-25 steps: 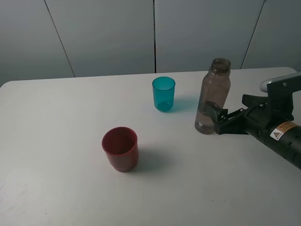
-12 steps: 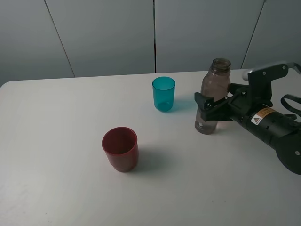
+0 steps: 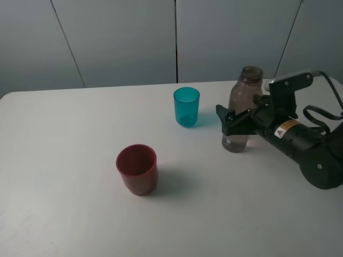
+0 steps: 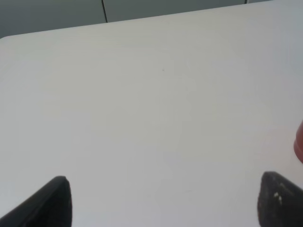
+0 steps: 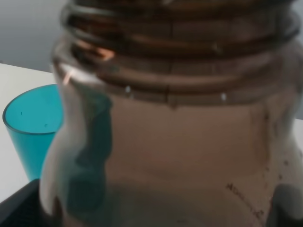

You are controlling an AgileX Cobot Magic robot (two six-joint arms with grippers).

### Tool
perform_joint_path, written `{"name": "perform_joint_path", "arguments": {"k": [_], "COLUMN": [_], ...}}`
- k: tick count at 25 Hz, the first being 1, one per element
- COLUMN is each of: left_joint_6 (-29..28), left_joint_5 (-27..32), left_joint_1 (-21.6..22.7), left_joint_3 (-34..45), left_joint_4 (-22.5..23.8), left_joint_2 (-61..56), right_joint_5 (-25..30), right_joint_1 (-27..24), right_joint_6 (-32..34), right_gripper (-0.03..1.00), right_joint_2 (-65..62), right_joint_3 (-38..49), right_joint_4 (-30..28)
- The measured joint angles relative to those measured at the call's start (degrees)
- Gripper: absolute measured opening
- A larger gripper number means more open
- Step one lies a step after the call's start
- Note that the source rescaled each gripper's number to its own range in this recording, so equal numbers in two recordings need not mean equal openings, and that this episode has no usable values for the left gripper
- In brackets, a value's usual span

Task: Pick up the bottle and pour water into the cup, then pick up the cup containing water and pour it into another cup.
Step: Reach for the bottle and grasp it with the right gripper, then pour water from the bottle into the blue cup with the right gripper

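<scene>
While the tall, smoky grey-brown translucent plastic bottle stands upright on the white table, the right tool straddles its middle, jaws spread open either side.

A robotics test lab: bare white desk with rounded corners, plain grey wall panels behind its far edge.

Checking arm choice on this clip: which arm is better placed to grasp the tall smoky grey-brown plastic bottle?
Right. The right tool straddles the tall smoky grey-brown plastic bottle, which fills the right wrist view; the left tool faces mostly bare white table.
</scene>
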Motion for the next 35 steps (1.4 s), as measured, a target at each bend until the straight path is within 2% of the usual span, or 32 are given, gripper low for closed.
{"name": "perform_joint_path", "arguments": {"k": [8, 9, 10, 11, 12, 13, 35], "left_joint_6": [0.0, 0.0, 0.0, 0.0, 0.0, 0.0, -0.12], "left_joint_5": [0.0, 0.0, 0.0, 0.0, 0.0, 0.0, 0.0], "left_joint_1": [0.0, 0.0, 0.0, 0.0, 0.0, 0.0, 0.0], "left_joint_3": [0.0, 0.0, 0.0, 0.0, 0.0, 0.0, 0.0], "left_joint_4": [0.0, 0.0, 0.0, 0.0, 0.0, 0.0, 0.0], "left_joint_2": [0.0, 0.0, 0.0, 0.0, 0.0, 0.0, 0.0], "right_joint_5": [0.0, 0.0, 0.0, 0.0, 0.0, 0.0, 0.22], "right_joint_1": [0.0, 0.0, 0.0, 0.0, 0.0, 0.0, 0.0], "right_joint_6": [-0.04, -0.18, -0.27, -0.27, -0.46, -0.7, -2.19], "right_gripper": [0.98, 0.83, 0.58, 0.16, 0.02, 0.0, 0.0], "right_joint_2": [0.74, 0.74, 0.74, 0.74, 0.74, 0.74, 0.5], "right_joint_3": [-0.71, -0.84, -1.07, -1.21, -1.3, -1.3, -1.3], "right_joint_4": [-0.67, -0.67, -0.67, -0.67, -0.56, -0.56, -1.16]}}
